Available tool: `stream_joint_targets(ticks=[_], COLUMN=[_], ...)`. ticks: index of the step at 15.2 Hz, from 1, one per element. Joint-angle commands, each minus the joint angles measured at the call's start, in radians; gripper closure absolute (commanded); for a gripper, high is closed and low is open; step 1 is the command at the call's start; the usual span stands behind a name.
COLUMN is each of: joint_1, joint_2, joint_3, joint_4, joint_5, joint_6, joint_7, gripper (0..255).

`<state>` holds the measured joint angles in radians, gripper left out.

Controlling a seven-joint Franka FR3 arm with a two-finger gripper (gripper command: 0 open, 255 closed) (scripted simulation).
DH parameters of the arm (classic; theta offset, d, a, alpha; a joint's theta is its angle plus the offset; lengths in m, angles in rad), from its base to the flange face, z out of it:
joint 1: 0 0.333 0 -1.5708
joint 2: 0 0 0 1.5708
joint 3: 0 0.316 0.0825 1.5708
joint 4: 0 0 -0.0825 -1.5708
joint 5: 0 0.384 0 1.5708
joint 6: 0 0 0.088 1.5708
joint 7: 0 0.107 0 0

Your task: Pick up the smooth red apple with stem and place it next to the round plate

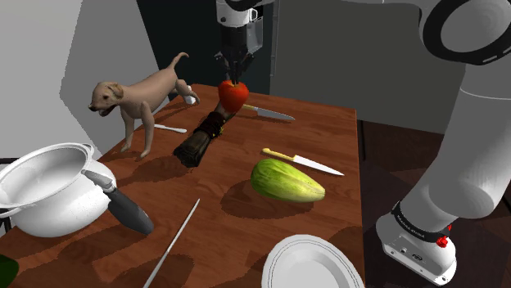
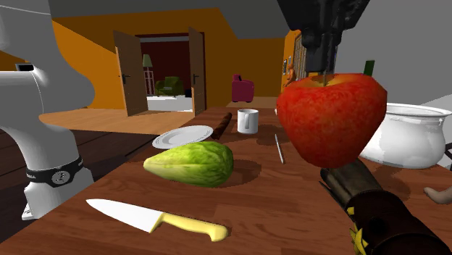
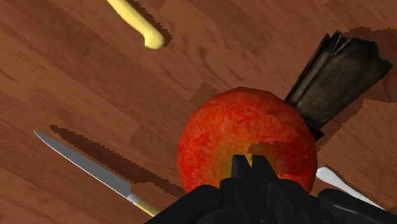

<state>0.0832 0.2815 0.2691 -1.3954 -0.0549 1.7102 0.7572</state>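
Gripper (image 1: pixel 233 79) pinches the red apple (image 1: pixel 232 96) by its top (up off the table (image 1: pixel 327 131)); the round white plate (image 1: pixel 311 263) lies toward the stand (image 1: pixel 418 245), past the green vegetable (image 1: pixel 287 182).

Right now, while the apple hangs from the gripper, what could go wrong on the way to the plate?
1. The gripper pinches the red apple only at its top, so it may slip.
2. The yellow-handled knife and the green vegetable lie between it and the round plate; a low path could hit them.
3. The plate sits near the table edge; the apple might roll off.
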Motion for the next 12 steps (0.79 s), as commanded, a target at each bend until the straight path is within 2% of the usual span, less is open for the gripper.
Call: stream_joint_targets(ticks=[1, 5, 12], joint_1=[0.001, 0.006, 0.057], joint_2=[0.002, 0.016, -0.161], joint_3=[0.0, 0.001, 0.049], joint_4=[0.031, 0.103, -0.136], joint_5=[0.0, -0.004, 0.032], joint_6=[-0.029, -0.087, -0.02], joint_7=[0.0, 0.001, 0.11], gripper=[255, 255, 255])
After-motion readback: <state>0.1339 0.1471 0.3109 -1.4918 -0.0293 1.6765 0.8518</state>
